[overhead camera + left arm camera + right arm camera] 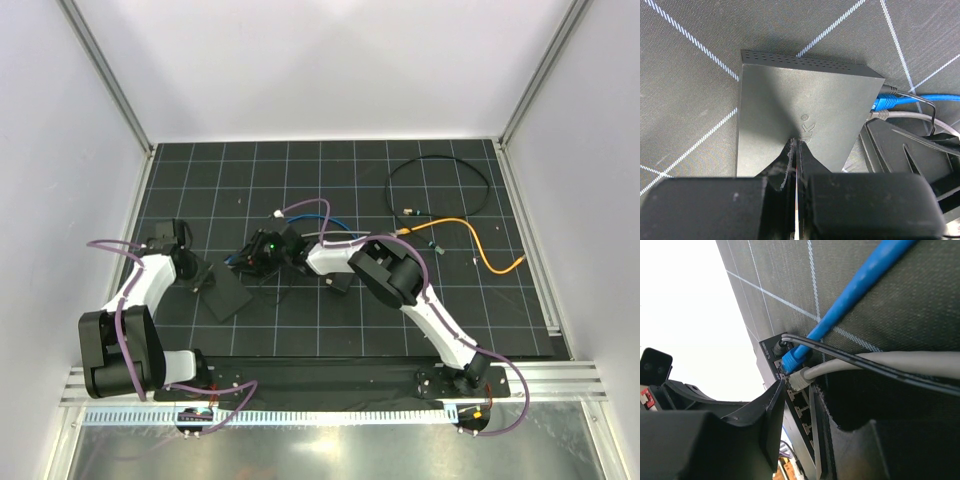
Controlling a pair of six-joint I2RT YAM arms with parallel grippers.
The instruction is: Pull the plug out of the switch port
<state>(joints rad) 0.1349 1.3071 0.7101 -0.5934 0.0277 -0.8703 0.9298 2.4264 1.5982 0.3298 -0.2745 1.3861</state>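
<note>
Grey plug [800, 378] in switch [767, 349], just ahead of right tool [799, 395]

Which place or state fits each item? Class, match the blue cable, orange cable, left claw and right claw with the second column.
Column one:
1. blue cable
2. orange cable
3. left claw
4. right claw

Column two:
A. shut, tips on the switch's top
B. plugged into the switch
C. open, at the switch's ports
D. lying on the mat, away from the switch

Pairs: 1-B, 2-D, 3-A, 4-C
</note>
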